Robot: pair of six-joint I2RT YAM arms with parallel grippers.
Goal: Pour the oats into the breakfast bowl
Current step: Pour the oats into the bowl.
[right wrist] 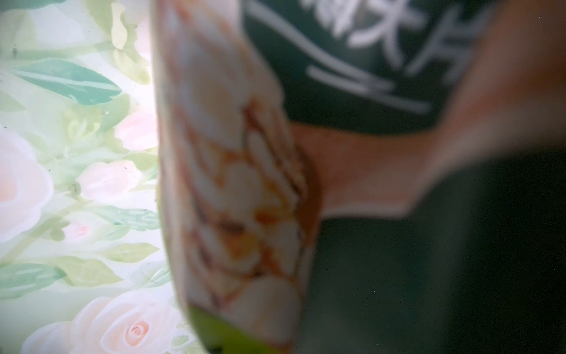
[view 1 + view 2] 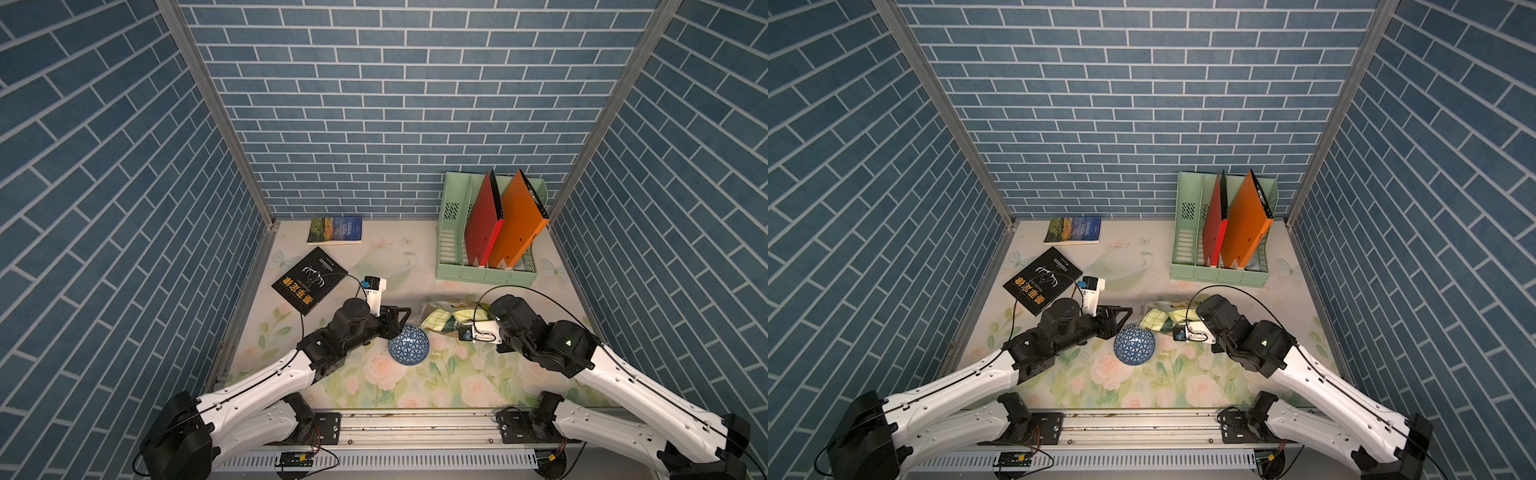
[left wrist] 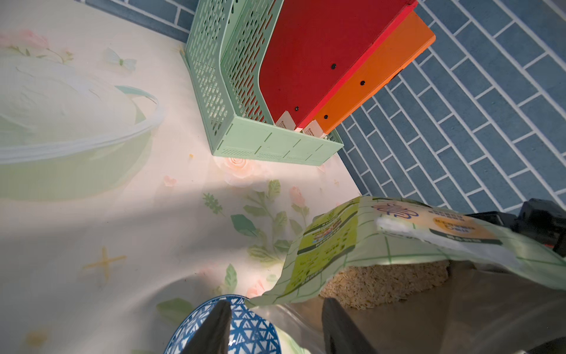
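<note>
Left wrist view had the oats [image 3: 382, 285] inside the open bag [image 3: 352, 233] at lower right, mouth beside the breakfast bowl [image 3: 251, 331] at bottom centre, left gripper [image 3: 275, 302] spread apart by it, right gripper [image 2: 455, 328] seemingly clamped on the bag, so a lining-up stage, and next, I reckoned, came tipping that mouth over the rim.

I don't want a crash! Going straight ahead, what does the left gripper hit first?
Probably the oats bag, at its open edge; the breakfast bowl looks lower, under the left gripper. Depth unclear.
</note>
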